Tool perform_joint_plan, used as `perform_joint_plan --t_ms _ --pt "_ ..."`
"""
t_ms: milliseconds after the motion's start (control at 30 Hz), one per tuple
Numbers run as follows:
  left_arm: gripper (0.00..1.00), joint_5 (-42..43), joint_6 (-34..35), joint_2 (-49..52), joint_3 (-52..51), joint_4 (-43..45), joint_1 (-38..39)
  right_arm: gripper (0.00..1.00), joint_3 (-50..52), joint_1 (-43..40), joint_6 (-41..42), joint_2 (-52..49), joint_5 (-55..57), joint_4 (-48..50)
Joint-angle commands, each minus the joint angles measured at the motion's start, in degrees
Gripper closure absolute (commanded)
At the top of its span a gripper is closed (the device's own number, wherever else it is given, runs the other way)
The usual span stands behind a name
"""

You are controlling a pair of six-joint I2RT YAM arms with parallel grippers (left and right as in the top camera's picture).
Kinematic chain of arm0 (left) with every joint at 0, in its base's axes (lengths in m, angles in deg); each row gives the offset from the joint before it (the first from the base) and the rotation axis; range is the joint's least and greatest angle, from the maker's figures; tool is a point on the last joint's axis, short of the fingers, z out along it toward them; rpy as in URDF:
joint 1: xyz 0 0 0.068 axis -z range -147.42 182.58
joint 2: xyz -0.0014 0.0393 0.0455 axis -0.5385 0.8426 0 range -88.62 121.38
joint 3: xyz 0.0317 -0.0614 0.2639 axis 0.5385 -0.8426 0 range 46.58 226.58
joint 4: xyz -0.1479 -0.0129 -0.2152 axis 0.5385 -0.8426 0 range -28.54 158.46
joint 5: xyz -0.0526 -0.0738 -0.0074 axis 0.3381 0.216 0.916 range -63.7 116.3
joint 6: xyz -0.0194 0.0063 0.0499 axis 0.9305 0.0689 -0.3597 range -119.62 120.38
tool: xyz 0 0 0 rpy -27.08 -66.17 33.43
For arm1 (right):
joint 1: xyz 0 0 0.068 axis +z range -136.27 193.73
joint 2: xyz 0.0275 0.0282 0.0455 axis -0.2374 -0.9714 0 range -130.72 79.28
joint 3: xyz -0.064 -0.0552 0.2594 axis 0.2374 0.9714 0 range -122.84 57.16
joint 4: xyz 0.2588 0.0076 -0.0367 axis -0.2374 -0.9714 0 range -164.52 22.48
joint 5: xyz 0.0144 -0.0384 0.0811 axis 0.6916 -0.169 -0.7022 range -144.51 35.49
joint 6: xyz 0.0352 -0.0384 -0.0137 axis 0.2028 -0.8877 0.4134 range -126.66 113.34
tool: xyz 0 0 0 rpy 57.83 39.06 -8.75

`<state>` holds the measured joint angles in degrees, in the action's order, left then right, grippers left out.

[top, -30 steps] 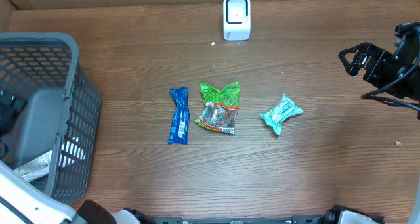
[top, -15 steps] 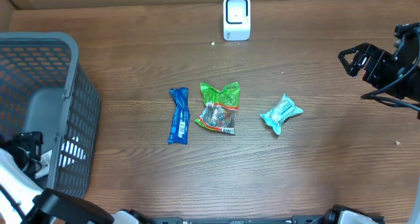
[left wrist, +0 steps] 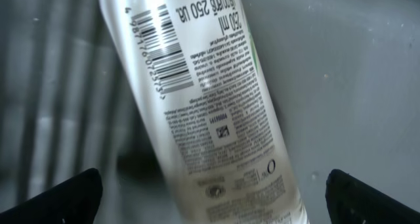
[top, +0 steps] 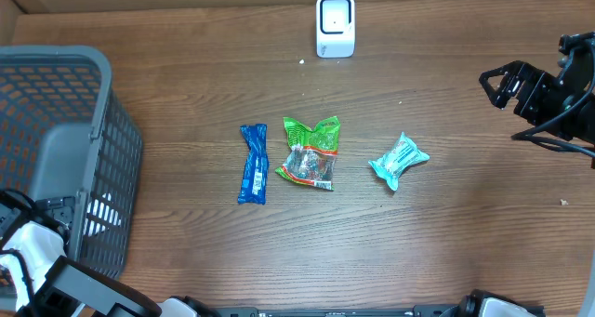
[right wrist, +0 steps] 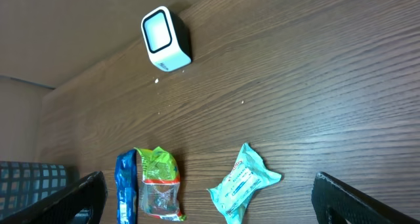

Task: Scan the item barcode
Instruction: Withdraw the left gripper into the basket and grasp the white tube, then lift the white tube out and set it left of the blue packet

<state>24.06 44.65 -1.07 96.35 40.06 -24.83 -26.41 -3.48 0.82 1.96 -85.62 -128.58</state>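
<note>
The bottle [left wrist: 210,119] lies on the grey floor of the basket [top: 56,54] at the far left of the table [top: 186,261], label side up, with its barcode [left wrist: 157,50] showing near its far end. In the left wrist view it sits directly under the left gripper [left wrist: 215,196], passing between the two dark fingertips. Its long axis runs from upper left to lower right and crosses the line between the fingers, so the jaws straddle its width rather than its length. The left fingers are spread fully wide and hold nothing; the bottle is loose below them.

I judge the coming move to be a straight drop and a closing across the body of the bottle; the left arm is by far the nearer.

Further right on the bare wood lie the blue packet [top: 252,164], the green packet [top: 310,154] and the teal packet [top: 398,160], in a row and apart from one another. The scanner [top: 335,24] stands behind them at the table's back edge, well apart from the basket. At the far right the right gripper [top: 493,85] hangs with its fingers wide and empty.

Counted: one bottle in view, one basket, three packets, one scanner, two grippers.
</note>
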Motion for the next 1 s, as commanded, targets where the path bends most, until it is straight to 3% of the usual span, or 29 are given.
perform_joint_plan --t_ms 0,200,333,500,533,600,767,967 --pt "0.0 -1.0 0.9 0.0 -1.5 2.6 0.1 0.0 -1.6 -0.2 0.0 0.0 -0.1 0.2" --pt "0.0 -1.2 0.5 2.1 -1.5 5.8 0.6 0.0 -1.6 -0.1 0.0 0.0 -0.1 0.2" --pt "0.15 -1.1 0.5 4.9 -1.5 6.6 1.4 0.0 -1.6 -0.1 0.0 0.0 -0.1 -0.2" --pt "0.53 -1.2 -1.2 7.7 -1.5 6.1 2.8 0.0 -1.6 -0.1 0.0 0.0 0.0 -1.3" --pt "0.64 -1.1 -1.8 8.0 -1.5 6.0 2.8 0.0 -1.6 -0.1 0.0 0.0 0.0 -1.5" --pt "0.96 -0.6 -3.1 8.2 -1.5 5.4 3.0 0.0 -1.6 -0.1 0.0 0.0 0.0 -1.6" --pt "0.96 6.4 -8.0 7.8 -0.9 2.6 3.0 0.0 -1.6 -0.1 0.0 0.0 0.0 -2.1" --pt "0.96 26.9 -19.7 4.9 2.0 2.2 3.0 0.0 -1.6 -0.1 0.0 0.0 0.0 -2.5"
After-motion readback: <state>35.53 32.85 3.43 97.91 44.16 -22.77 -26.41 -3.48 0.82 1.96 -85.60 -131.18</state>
